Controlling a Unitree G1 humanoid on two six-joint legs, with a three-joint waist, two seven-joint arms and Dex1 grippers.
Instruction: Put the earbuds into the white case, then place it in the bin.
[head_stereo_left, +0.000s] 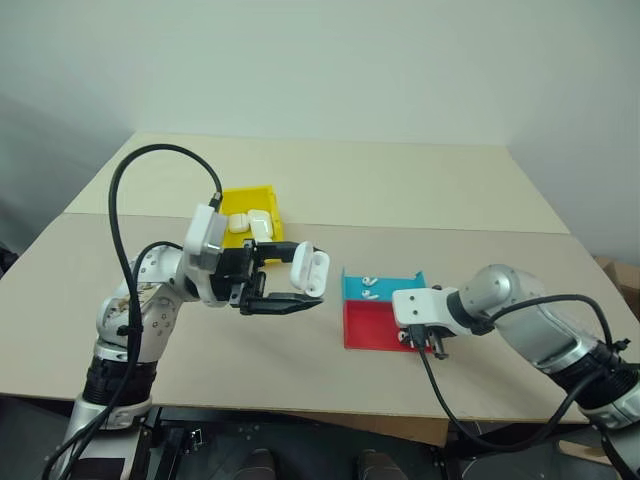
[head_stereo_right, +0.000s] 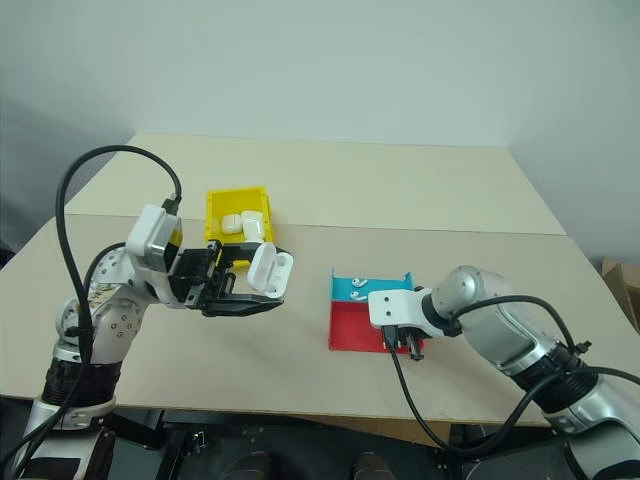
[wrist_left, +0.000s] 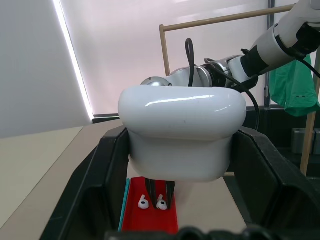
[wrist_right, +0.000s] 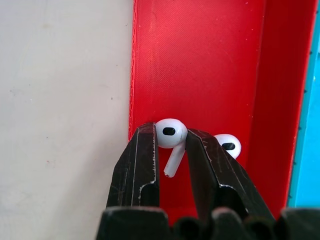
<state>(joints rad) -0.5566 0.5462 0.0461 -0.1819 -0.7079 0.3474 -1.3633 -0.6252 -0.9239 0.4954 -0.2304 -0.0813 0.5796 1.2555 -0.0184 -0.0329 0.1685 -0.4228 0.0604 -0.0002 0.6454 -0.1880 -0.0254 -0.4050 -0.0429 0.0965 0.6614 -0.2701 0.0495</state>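
Left claw (head_stereo_left: 300, 290) clamped on a case (head_stereo_left: 309, 270), held up over the desk (head_stereo_left: 450, 190), clear of the surface, just in front of the bin (head_stereo_left: 268, 192). Case glossy white, rounded at the corners, a bright highlight across its broad top in the left wrist view, black fingers (wrist_left: 105, 180) pressing both its sides; cannot tell from here whether the lid stands open.

Right claw (wrist_right: 172, 145) down in the red half of the tray (wrist_right: 200, 60), pinching an earbud (wrist_right: 171, 134) by its head: tiny, shiny white, a dark oval spot on the bulb, short stem hanging between the two fingers. Second earbud (wrist_right: 228, 145) lying on the red floor just beside the outer finger, same dark spot showing. Two more earbuds (head_stereo_left: 369, 287) resting in the blue half, near the back wall.

Bin bright yellow, upright walls, with two more white cases (head_stereo_left: 248, 222) already inside, side by side. Tray sitting to the right of the held case, near the desk's front edge.
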